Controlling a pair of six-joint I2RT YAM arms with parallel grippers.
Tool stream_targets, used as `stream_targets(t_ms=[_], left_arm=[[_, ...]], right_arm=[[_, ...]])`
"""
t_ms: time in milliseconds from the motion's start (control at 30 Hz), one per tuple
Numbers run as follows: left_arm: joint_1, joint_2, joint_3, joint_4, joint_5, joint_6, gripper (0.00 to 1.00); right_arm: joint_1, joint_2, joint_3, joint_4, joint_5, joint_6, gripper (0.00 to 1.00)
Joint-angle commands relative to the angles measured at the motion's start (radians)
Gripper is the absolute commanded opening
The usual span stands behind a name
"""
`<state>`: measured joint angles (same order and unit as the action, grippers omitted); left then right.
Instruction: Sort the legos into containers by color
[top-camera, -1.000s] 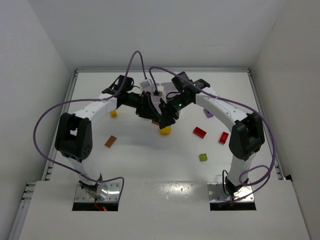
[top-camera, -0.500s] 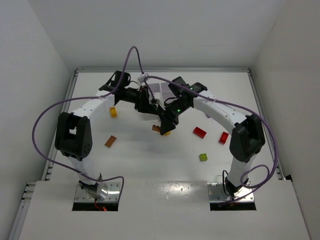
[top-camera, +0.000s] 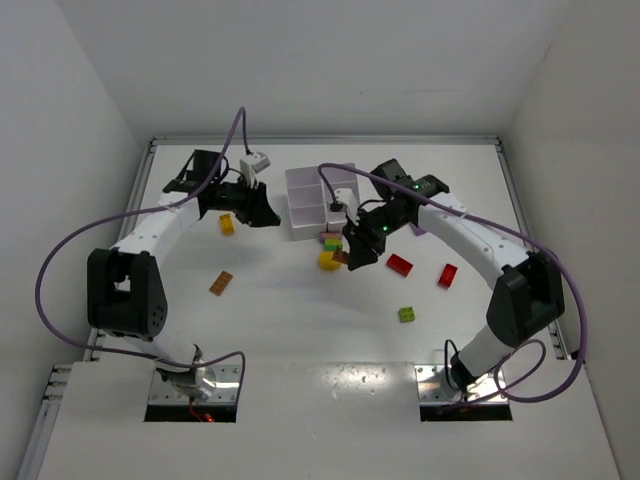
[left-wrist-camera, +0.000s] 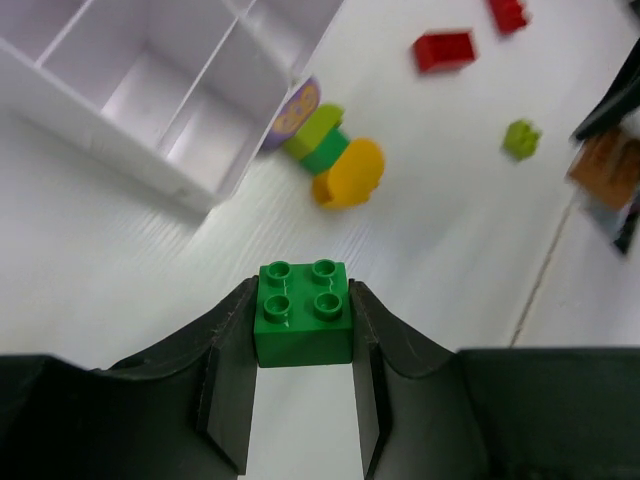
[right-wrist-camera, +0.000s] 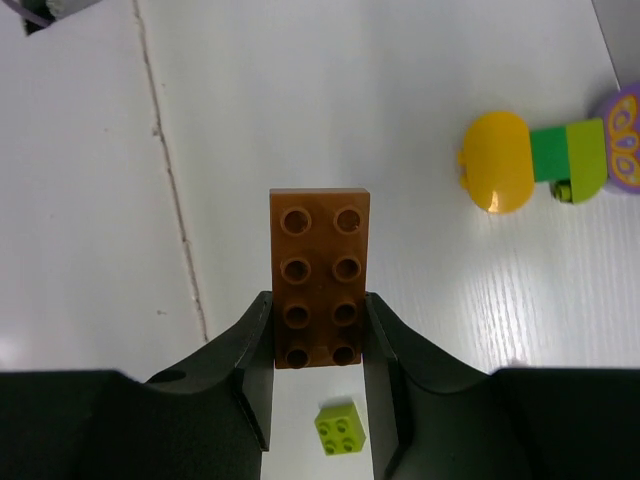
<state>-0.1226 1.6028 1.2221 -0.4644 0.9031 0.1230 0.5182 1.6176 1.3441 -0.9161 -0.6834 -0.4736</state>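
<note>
— Where the table (top-camera: 300, 330) meets the arm bases, what lies closest?
— Loose pieces: a lime brick (top-camera: 408, 314) at right and a flat orange brick (top-camera: 221, 283) at left, then a red brick (top-camera: 400, 264) and a second red brick (top-camera: 447, 275) farther right.
— And the pincers?
— Next out, the right gripper (right-wrist-camera: 319, 325) clamps a long brown brick (right-wrist-camera: 319, 278) by its near end, studs up, over the white surface. Just beside it, a clump (left-wrist-camera: 325, 150) of yellow, green, lime and purple lies on its side.
— The other arm?
— Farther back at left, the left gripper (left-wrist-camera: 303, 300) pinches a square green brick (left-wrist-camera: 303, 313) between narrowed fingers, with a yellow brick (top-camera: 228, 224) close by on the table.
— And the tray (left-wrist-camera: 110, 140)?
— White and divided, it stands farthest, between the two grippers. The clump's purple end sits at its near corner; whether they touch cannot be told.
</note>
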Motion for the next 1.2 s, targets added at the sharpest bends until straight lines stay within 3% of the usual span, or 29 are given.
stream_targets(t_ms=[0,200,333,633,767,967,1167], left_arm=[[0.015,-0.060,0.014,-0.267,-0.188,0.243,0.00],[0.073,-0.060,0.005,-0.609,-0.348,0.588,0.02],[0.104,-0.060,-0.007,-0.741,-0.440,0.743,0.05],[0.093,-0.099,-0.217,-0.810,-0.581,0.943,0.10],[0.074,-0.138,-0.305,-0.755,-0.633,0.952,0.11],[0.074,-0.110,-0.380,-0.652,-0.667,0.913,0.26],[0.074,-0.043,-0.394,-0.513,-0.667,0.788,0.34]], right_arm=[[-0.036,-0.024,-0.020,0.043,0.033,-0.005,0.00],[-0.087,-0.013,-0.010,0.062,0.021,0.024,0.00],[-0.109,0.010,0.009,0.053,0.001,0.024,0.00],[-0.118,0.028,0.027,0.052,-0.018,0.024,0.00],[-0.118,0.038,0.047,0.043,-0.018,0.024,0.00],[-0.118,0.080,0.093,0.034,-0.018,0.015,0.00],[-0.109,0.091,0.113,0.034,-0.018,0.015,0.00]])
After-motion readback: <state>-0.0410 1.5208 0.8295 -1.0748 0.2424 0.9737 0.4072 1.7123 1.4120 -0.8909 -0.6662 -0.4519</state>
